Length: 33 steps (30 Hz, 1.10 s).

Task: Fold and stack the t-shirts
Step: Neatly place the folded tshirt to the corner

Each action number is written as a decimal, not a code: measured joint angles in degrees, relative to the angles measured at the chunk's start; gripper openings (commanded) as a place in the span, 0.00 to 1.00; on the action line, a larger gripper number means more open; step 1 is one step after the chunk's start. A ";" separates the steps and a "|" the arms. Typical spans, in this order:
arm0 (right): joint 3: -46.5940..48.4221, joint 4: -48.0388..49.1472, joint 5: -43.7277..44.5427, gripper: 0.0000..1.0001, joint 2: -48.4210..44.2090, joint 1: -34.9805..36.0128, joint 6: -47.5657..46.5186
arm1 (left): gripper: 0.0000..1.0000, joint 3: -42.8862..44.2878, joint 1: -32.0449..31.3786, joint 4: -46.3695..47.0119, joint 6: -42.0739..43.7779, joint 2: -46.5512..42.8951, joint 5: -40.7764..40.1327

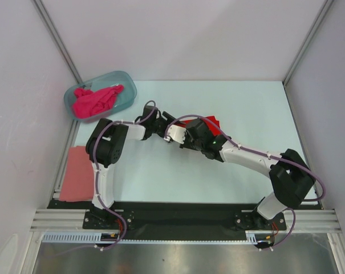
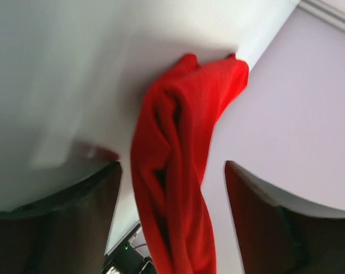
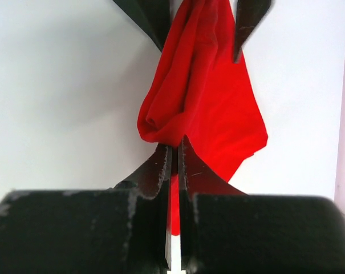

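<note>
The bright red t-shirt point(image 1: 213, 122) is bunched up at mid-table, mostly hidden under the arms in the top view. My right gripper point(image 3: 173, 145) is shut on a fold of the red t-shirt point(image 3: 203, 85); in the top view this gripper point(image 1: 189, 137) is beside the left one. My left gripper point(image 2: 172, 165) is open, its fingers point(image 2: 75, 217) standing wide on either side of the hanging red cloth point(image 2: 178, 148) without pinching it; it sits at the table's middle point(image 1: 171, 131). The magenta-pink t-shirt point(image 1: 95, 100) lies crumpled in the tub. The salmon-pink t-shirt point(image 1: 76, 174) lies folded flat at the left edge.
The translucent blue-grey tub point(image 1: 128, 85) stands at the back left corner. White walls enclose the pale table point(image 1: 246, 108) on three sides. The arm bases and a black rail point(image 1: 183, 214) run along the near edge.
</note>
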 measured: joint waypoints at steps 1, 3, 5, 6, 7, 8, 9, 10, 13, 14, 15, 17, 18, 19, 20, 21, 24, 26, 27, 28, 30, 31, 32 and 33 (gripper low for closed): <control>-0.04 0.02 0.00 0.00 -0.13 0.00 0.11 | 0.71 0.35 0.00 0.00 -0.20 0.42 -0.20; -0.11 0.11 -0.04 0.00 -0.35 -0.02 0.17 | 0.56 0.61 0.00 0.24 -0.61 1.01 -0.42; -0.26 0.15 -0.24 0.00 -0.57 -0.07 0.31 | 0.35 0.83 -0.07 0.20 -1.25 1.73 -0.96; -0.37 0.22 -0.28 0.00 -0.66 -0.13 0.39 | 0.28 0.90 -0.09 0.33 -1.57 2.12 -1.18; -0.48 0.31 -0.35 0.00 -0.70 -0.15 0.57 | 0.18 0.96 -0.13 0.42 -1.66 2.56 -1.38; -0.66 0.35 -0.37 0.00 -0.74 -0.17 0.66 | 0.00 0.96 -0.20 0.39 -1.92 2.80 -1.46; -0.76 0.37 -0.37 0.01 -0.76 -0.20 0.85 | 0.00 0.96 -0.24 0.37 -1.88 2.84 -1.49; -0.83 0.37 -0.26 0.04 -0.76 -0.17 1.14 | 0.00 1.11 -0.31 0.22 -1.49 2.84 -1.66; -1.01 0.20 0.72 0.47 -1.09 -0.22 3.41 | 0.00 2.08 -0.37 -2.12 0.52 2.03 -3.26; -1.01 -0.11 1.33 0.53 -1.38 -0.39 4.85 | 0.00 2.54 -0.48 -4.17 1.92 1.27 -4.52; -1.01 -0.44 1.77 0.58 -1.70 -0.44 5.99 | 0.00 3.04 -0.52 -6.34 3.48 0.33 -5.68; -1.01 -1.75 3.56 0.67 -2.89 -0.50 9.20 | 0.00 3.56 -0.59 -9.94 6.64 -2.01 -7.93; -1.01 -2.67 4.50 0.68 -3.85 -0.55 11.30 | 0.00 3.61 -0.59 -12.00 8.31 -3.82 -9.31; -1.05 -3.87 5.53 0.69 -5.01 -0.52 13.62 | 0.00 3.58 -0.59 -14.12 9.94 -5.77 -10.75; -1.16 -5.07 6.58 0.69 -6.54 -0.52 16.04 | 0.00 3.50 -0.59 -15.89 11.56 -7.96 -12.22; -1.29 -6.25 7.52 0.69 -8.35 -0.52 18.75 | 0.00 3.41 -0.57 -17.14 12.74 -9.81 -13.18; -2.40 -9.81 10.51 0.69 -15.13 0.20 26.95 | 0.00 1.38 -0.57 -20.11 16.70 -17.46 -17.38; -3.56 -12.37 12.94 0.69 -20.46 2.21 32.24 | 0.00 -0.28 -0.57 -21.92 18.32 -21.94 -19.80; -3.91 -13.44 14.05 0.69 -22.49 3.67 34.36 | 0.00 -1.27 -0.57 -22.97 19.26 -24.44 -21.24; -4.22 -14.86 15.54 0.70 -24.65 5.68 36.98 | 0.00 -2.01 -0.57 -24.24 20.13 -26.45 -22.58; -4.22 -17.81 17.88 0.72 -27.67 9.57 42.42 | 0.00 -3.21 -0.55 -26.67 21.62 -29.46 -24.85; -4.22 -19.02 18.73 0.74 -28.59 11.19 44.78 | 0.00 -3.74 -0.39 -28.37 22.36 -30.93 -26.08; -4.22 -20.37 19.47 0.74 -29.22 12.52 47.08 | 0.00 -4.02 -0.31 -29.51 22.86 -31.87 -26.95; -4.20 -21.79 20.31 0.74 -29.64 13.66 49.22 | 0.00 -4.20 -0.11 -31.21 23.50 -32.92 -28.13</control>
